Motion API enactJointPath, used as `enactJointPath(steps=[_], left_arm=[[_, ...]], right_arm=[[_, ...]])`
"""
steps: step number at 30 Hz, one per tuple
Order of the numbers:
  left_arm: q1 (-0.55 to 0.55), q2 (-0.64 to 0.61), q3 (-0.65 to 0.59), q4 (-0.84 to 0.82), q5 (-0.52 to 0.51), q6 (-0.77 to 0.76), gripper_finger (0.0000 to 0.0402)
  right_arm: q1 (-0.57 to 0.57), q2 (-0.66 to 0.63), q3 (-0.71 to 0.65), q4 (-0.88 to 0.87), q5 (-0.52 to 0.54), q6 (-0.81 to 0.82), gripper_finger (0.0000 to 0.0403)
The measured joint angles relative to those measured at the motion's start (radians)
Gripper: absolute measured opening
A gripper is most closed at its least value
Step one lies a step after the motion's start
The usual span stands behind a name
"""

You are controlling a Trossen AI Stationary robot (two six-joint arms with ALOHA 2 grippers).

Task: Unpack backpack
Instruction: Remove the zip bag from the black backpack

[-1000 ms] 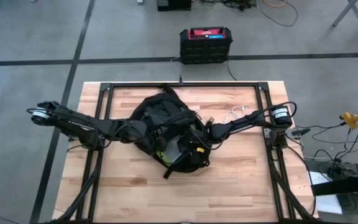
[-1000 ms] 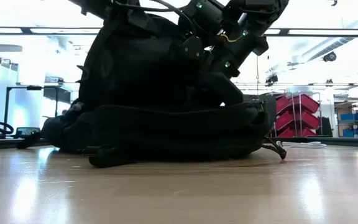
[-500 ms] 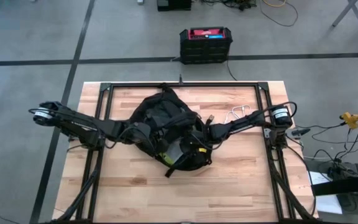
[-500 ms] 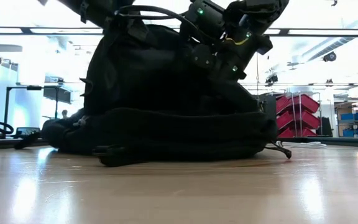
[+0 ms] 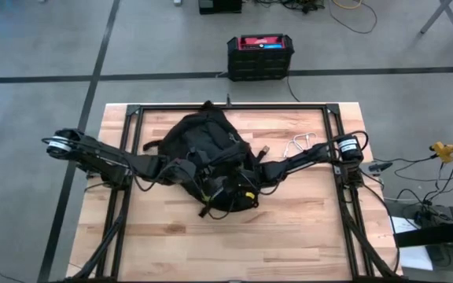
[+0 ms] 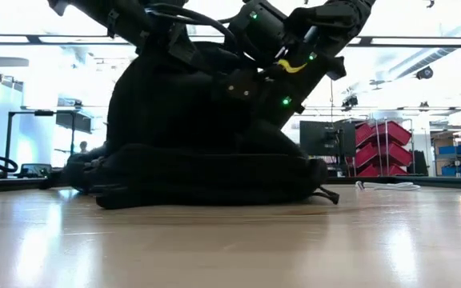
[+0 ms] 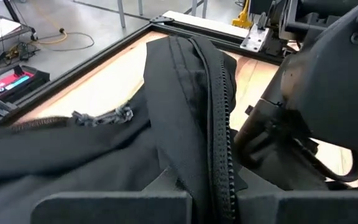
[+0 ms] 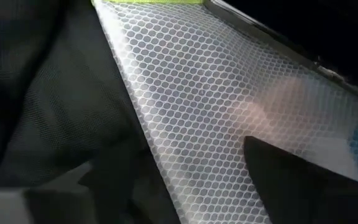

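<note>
The backpack [image 5: 207,161] sits mid-surface [image 5: 305,228]. Left pincer [image 7: 213,205] pinches the zipper edge, holding the flap up. Right pincer [image 5: 238,189] is buried inside against white mesh [image 8: 216,106]; its fingers I cannot tell. Best: keep the opening taut, withdraw slowly.

**Both arms reach inward, hands meeting at frame centre**

In the high view the left arm stretches from the frame's left edge toward the centre, its hand [image 5: 185,171] low and just left of middle. The left wrist view shows its two dark fingers [image 7: 117,208] pinched together on a fold of zippered cloth. The right arm runs in from the right, elbow bent, its hand [image 5: 242,189] buried at centre; whether its fingers are parted cannot be told. In the low view both wrists angle down from the top, green lights lit.
</note>
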Motion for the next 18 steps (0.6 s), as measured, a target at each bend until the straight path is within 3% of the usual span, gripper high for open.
enactJointPath(steps=[2,6,7,18], left_arm=[[-0.006,0.007,0.0,0.004,-0.002,-0.002,0.0],[-0.015,0.006,0.0,0.004,-0.002,-0.002,0.0],[-0.016,0.006,0.0,0.002,-0.002,-0.002,0.0],[-0.022,0.004,-0.003,0.008,-0.052,-0.051,0.0]], right_arm=[[-0.002,-0.001,0.0,0.0,0.009,0.025,0.0198],[-0.003,-0.017,-0.002,-0.022,0.033,0.027,0.0046],[-0.003,-0.022,-0.002,-0.024,0.034,0.029,0.0024],[0.028,-0.227,0.006,-0.159,-0.008,0.05,0.0001]])
